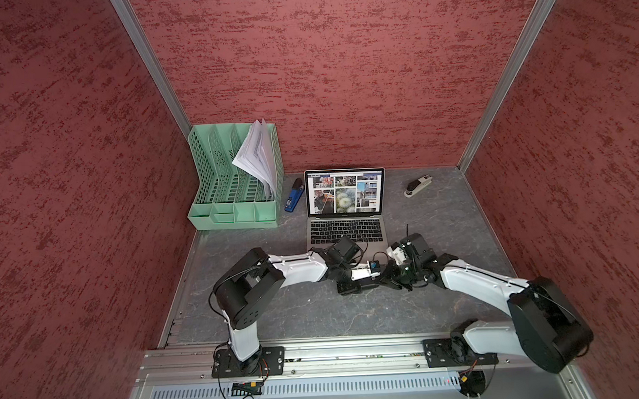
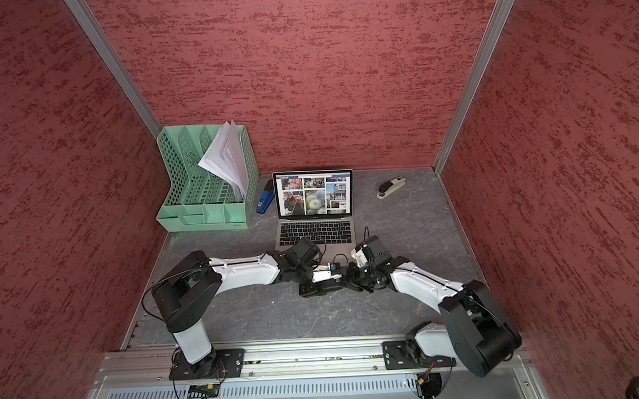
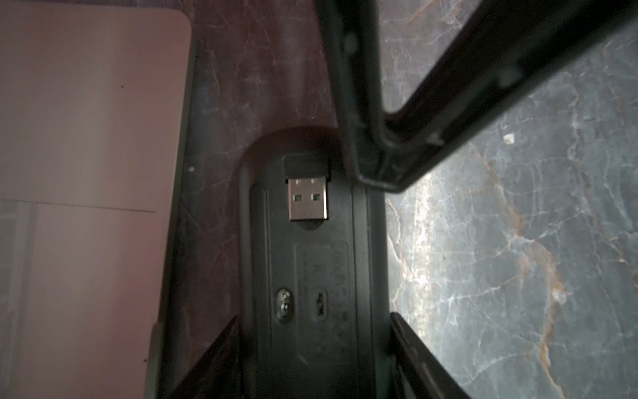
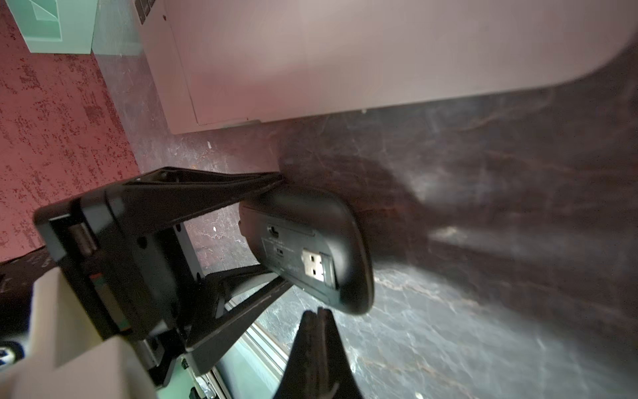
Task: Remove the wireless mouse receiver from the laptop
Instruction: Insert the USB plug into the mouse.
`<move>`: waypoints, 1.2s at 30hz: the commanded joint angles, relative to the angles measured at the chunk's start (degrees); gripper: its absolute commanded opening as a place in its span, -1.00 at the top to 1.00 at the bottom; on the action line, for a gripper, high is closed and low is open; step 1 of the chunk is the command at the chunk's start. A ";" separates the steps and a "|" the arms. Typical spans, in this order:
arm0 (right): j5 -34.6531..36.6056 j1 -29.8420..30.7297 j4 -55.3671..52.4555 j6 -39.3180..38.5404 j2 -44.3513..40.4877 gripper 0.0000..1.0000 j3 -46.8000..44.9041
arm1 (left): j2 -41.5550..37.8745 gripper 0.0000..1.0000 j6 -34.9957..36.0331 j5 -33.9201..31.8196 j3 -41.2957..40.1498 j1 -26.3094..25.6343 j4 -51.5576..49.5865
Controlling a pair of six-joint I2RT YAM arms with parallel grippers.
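- The receiver (image 3: 307,193) is not in the laptop (image 1: 344,231). It lies in a recess on the underside of a black mouse (image 3: 310,293).
- The left gripper (image 3: 314,316) holds that mouse by its long sides, jaws about half apart, underside turned up toward both wrist cameras.
- The receiver's long axis runs along the mouse's length, with the black cap at the far end and the metal plug pointing back toward the left wrist.
- The right gripper (image 4: 316,311) is closed and empty, its tips just beside the mouse's rim near the receiver (image 4: 314,264). It is the arm free to act.
- The mouse seems lifted off the grey table (image 1: 354,311), near the laptop's front edge, with bare table on the other side.
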 commanded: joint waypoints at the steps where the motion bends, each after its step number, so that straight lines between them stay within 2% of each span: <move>1: -2.44 -0.27 1.67 -3.22 -0.23 1.00 2.64 | 0.73 0.14 -0.26 -0.30 -0.66 -0.59 -0.30; 5: -0.70 -0.29 -2.43 -6.29 -0.47 1.00 4.32 | 1.27 0.14 0.07 -0.24 -0.31 -0.81 -1.23; 24: 0.77 -0.71 -4.24 -8.59 5.29 1.00 6.21 | 1.81 0.14 1.06 -0.29 0.34 -0.81 -2.81; 36: 1.15 -1.50 -5.56 -9.97 5.46 1.00 6.84 | 1.96 0.15 1.69 -0.33 0.42 -0.81 -3.44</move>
